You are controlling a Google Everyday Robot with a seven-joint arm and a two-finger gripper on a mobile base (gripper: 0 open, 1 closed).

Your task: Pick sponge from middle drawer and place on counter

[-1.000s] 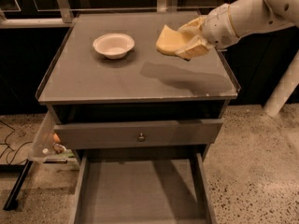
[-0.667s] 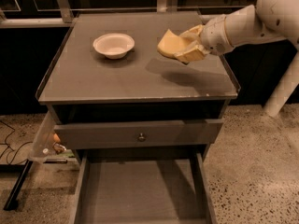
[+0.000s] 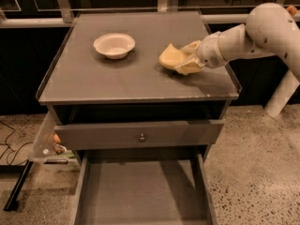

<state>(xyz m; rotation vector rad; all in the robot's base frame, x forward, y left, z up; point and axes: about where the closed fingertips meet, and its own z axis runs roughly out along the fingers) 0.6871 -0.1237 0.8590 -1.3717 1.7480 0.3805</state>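
Status: pick-up complete, placement in its last stage.

1. The drawer (image 3: 140,196) stands pulled out at the bottom of the view. Its visible floor is bare and holds no sponge. The near end is cut off by the frame edge.
2. The sponge (image 3: 169,57) is over the right half of the counter (image 3: 117,81), well clear of the front edge and well apart from the bowl (image 3: 114,45) to its left. It sits tilted, its left edge curled upward. Its underside appears to be at or just above the surface, but contact cannot be confirmed.
3. The gripper (image 3: 183,60) reaches in from the right on the arm (image 3: 248,34), low over the counter. It is clamped on the sponge's right side, with one finger above and one below.
4. The drawer front (image 3: 140,135) with the knob, above the open drawer, plays no part in the task.

Done, in my judgement: removal from the drawer and carry to the counter.

Outstanding: settle the sponge flat, let go, and lift the gripper clear. Until the grip is released and the sponge lies unsupported, placement is not complete.
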